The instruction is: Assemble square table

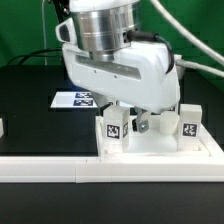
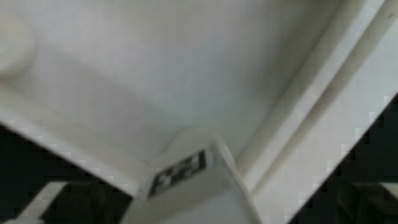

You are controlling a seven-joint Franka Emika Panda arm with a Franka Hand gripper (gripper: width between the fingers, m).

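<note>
The square table slab lies flat at the front on the exterior view's right. Several white legs stand upright on it, one with a tag at the near left corner, one at the right corner. My gripper reaches down between them at the slab's back. In the wrist view a white tagged leg sits between my dark fingers, above the white slab. The jaws are open, not closed on this leg.
A long white rail runs along the front edge, against the slab. The marker board lies on the black table behind the slab's left. A small white part shows at the exterior view's left edge.
</note>
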